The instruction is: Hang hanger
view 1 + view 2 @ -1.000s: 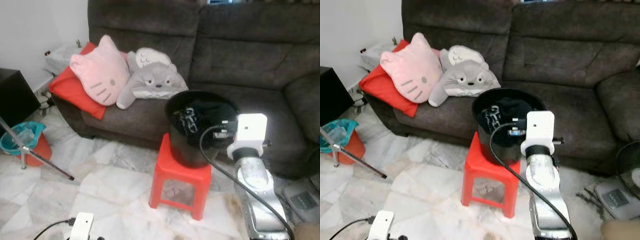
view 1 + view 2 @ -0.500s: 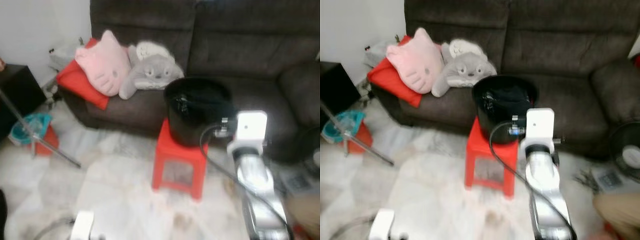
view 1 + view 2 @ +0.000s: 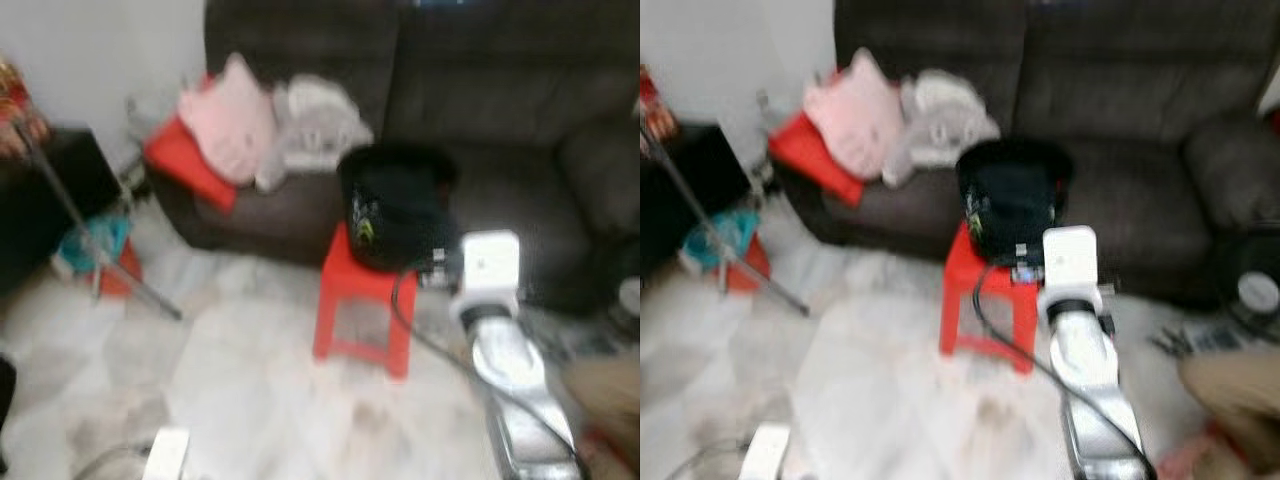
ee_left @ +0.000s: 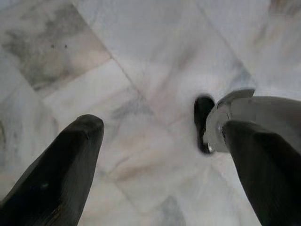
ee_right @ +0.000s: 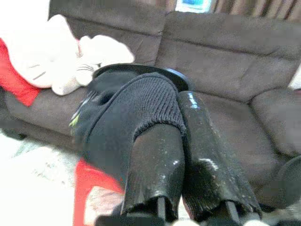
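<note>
Hanger can't be made out; right gripper [image 5: 181, 197] fingers clamped on dark knitted garment [image 5: 127, 127], which could slip loose mid-walk

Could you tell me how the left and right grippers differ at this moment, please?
The left gripper is open and empty, pointing down at the marble floor; the right gripper is shut on a dark knitted garment, raised toward the sofa. Both have long black fingers.

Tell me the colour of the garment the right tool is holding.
Dark navy-black knit garment, clearest in the right wrist view, pinched in the right tool.
</note>
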`<state>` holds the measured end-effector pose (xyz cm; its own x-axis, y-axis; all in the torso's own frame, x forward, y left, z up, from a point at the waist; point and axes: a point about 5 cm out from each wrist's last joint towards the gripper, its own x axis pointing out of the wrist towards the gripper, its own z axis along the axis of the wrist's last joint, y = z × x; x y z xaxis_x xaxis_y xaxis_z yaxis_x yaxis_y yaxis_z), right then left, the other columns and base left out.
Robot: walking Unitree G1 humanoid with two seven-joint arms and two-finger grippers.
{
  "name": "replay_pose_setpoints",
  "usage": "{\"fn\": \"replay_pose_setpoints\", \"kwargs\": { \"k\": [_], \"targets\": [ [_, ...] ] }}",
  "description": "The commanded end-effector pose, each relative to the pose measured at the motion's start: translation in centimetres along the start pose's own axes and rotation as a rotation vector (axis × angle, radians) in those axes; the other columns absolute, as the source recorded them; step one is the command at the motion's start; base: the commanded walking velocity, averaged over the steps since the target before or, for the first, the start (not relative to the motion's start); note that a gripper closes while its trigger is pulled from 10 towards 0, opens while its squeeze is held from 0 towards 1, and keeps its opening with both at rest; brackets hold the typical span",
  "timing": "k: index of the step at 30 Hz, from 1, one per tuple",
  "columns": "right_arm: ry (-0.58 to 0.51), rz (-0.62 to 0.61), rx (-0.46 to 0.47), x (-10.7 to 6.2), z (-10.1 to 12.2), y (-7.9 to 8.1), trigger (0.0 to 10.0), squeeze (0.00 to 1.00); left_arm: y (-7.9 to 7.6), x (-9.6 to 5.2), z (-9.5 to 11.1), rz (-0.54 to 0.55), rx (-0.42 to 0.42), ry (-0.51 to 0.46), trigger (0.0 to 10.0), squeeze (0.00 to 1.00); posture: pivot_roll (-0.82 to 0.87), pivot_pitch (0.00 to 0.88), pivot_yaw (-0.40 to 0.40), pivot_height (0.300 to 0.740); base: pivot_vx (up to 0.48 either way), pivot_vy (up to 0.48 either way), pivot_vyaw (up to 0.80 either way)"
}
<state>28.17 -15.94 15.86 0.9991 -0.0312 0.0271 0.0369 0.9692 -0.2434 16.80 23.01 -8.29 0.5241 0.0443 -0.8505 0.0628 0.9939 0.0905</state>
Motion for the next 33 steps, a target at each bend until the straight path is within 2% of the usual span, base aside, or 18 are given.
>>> {"fn": "replay_pose_setpoints", "kwargs": {
  "k": [1,5,6,7,8,12,14,15,17,22,23,24,27,33],
  "targets": [
    [-0.025,0.108,-0.017,0.0,0.6,1.6,10.0,0.0,0.4,0.1,1.1,0.008,0.036,-0.026,10.0,0.0,0.01,0.0,0.027,0.732,0.0,0.0,0.0],
    [0.0,0.2,-0.019,-0.2,0.2,2.3,10.0,0.0,0.4,0.1,1.1,0.008,0.037,-0.026,10.0,0.0,0.01,0.0,0.026,0.732,0.0,0.0,0.0],
    [0.01,0.303,-0.047,-0.5,0.0,3.0,10.0,0.0,0.4,0.1,1.1,0.008,0.04,-0.024,10.0,0.0,0.01,0.0,0.027,0.732,0.0,0.0,0.0],
    [0.01,0.303,-0.047,-0.5,0.0,3.0,10.0,0.0,0.4,0.1,1.1,0.008,0.04,-0.024,10.0,0.0,0.01,0.0,0.027,0.732,0.0,0.0,0.0],
    [0.035,0.404,-0.069,-0.9,-0.2,3.5,10.0,0.0,0.4,0.1,1.1,0.008,0.04,-0.023,10.0,0.0,0.01,0.0,0.027,0.732,0.0,0.0,0.0],
    [0.082,0.552,-0.105,-1.7,-0.6,4.0,10.0,0.0,0.4,0.1,1.1,0.008,0.042,-0.023,10.0,0.0,0.0,0.0,0.029,0.732,0.0,0.0,0.0],
    [0.07,0.697,-0.08,-2.8,-0.3,5.0,10.0,0.0,0.4,0.1,1.2,0.006,0.044,-0.023,10.0,0.0,0.0,0.0,0.028,0.732,0.0,0.0,0.0],
    [0.044,0.822,-0.054,-3.9,0.4,5.8,10.0,0.0,0.4,0.1,1.2,0.005,0.044,-0.023,10.0,0.0,0.01,0.0,0.027,0.732,0.0,0.0,0.0],
    [0.026,0.908,-0.051,-4.7,0.9,6.3,10.0,0.0,0.4,0.1,1.2,0.005,0.044,-0.024,10.0,0.0,0.01,0.0,0.028,0.732,0.0,0.0,0.0],
    [-0.001,1.052,-0.044,-5.9,1.7,7.1,10.0,0.0,0.4,0.1,1.2,0.005,0.044,-0.023,10.0,0.0,0.0,0.0,0.029,0.732,0.0,0.0,0.0],
    [-0.007,1.139,-0.035,-6.7,2.2,7.5,10.0,0.0,0.4,0.1,1.2,0.004,0.046,-0.021,10.0,0.0,0.0,0.0,0.028,0.732,0.0,0.0,0.0],
    [-0.007,1.139,-0.035,-6.7,2.2,7.5,10.0,0.0,0.4,0.1,1.2,0.004,0.046,-0.021,10.0,0.0,0.0,0.0,0.028,0.732,0.0,0.0,0.0],
    [0.004,1.279,-0.031,-8.1,2.6,7.8,10.0,0.0,0.4,0.1,1.2,0.003,0.048,-0.019,10.0,0.0,0.0,0.0,0.029,0.732,0.0,0.0,0.0],
    [0.03,1.384,-0.041,-9.3,2.4,8.1,10.0,0.0,0.4,0.1,1.2,0.004,0.048,-0.019,10.0,0.0,0.0,0.0,0.028,0.732,0.0,0.0,0.0]
  ]
}}
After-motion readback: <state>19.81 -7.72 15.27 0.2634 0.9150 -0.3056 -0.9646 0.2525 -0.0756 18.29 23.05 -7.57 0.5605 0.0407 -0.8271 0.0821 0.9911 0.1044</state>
